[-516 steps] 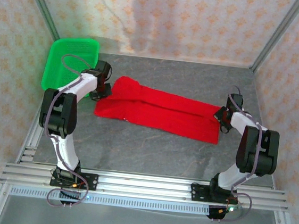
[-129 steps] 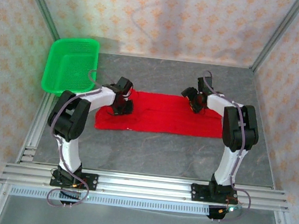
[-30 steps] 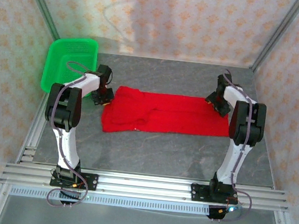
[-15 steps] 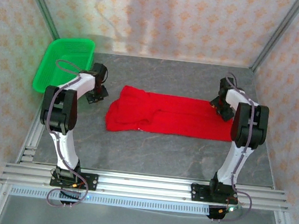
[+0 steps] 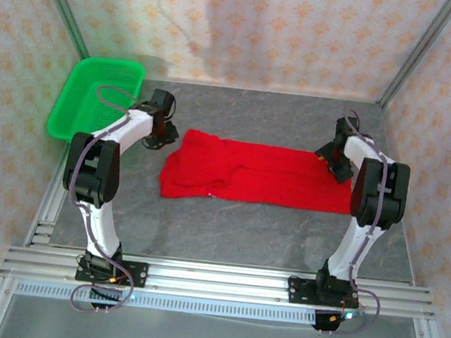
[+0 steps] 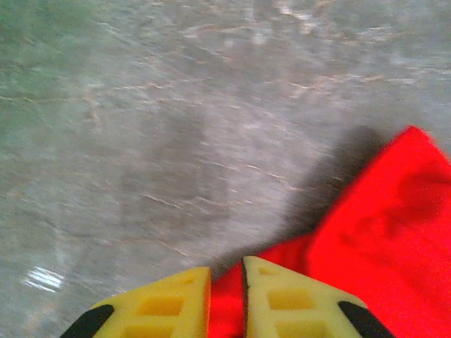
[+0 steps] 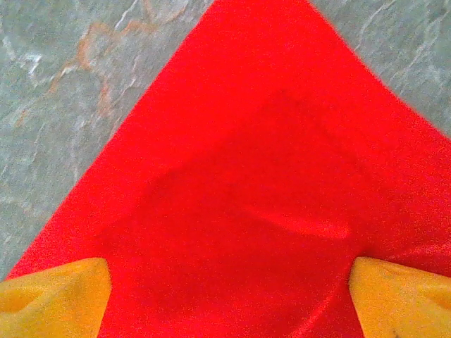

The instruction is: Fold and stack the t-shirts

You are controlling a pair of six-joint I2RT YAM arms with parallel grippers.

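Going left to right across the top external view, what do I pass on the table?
basket → left pincer → t-shirt → right pincer

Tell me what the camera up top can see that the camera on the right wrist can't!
From up top you get the big picture: both arms, the green basket at the far left, the left hand by the left end of the t-shirt, and the whole shirt laid out long. The right wrist view gives the close-up: the right hand with its yellow fingers spread wide over a flat shirt corner. Both show the red shirt and the grey table.
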